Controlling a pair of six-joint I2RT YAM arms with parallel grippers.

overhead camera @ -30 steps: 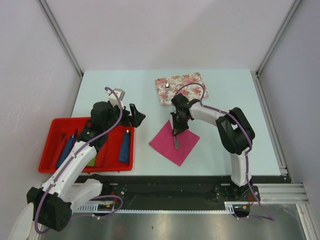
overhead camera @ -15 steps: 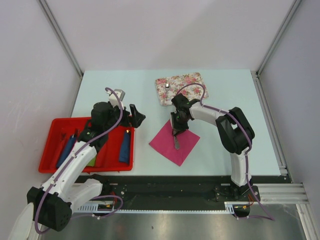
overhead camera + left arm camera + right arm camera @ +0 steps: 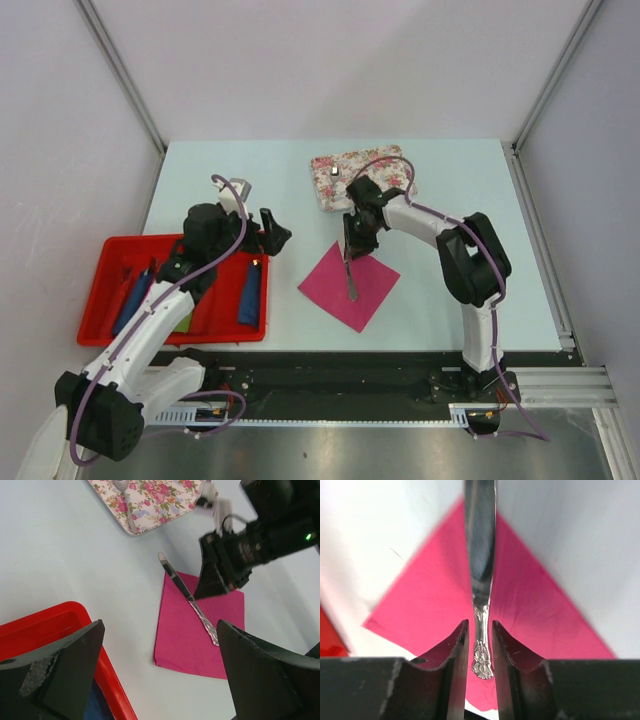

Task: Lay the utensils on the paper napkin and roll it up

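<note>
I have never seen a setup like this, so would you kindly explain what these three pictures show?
Two white-and-black robot arms are bolted at the near edge of a pale blue table. The overhead picture shows both; the other two come from cameras on each wrist, looking past that arm's claw. A magenta paper napkin lies with a silvery metal knife on it, blade poking past one corner. The right claw hangs just above the knife, slightly open, gripping nothing. The left claw is wide open and empty, near a red plastic tray holding blue rolls. A floral mat behind carries a silvery utensil.
</note>
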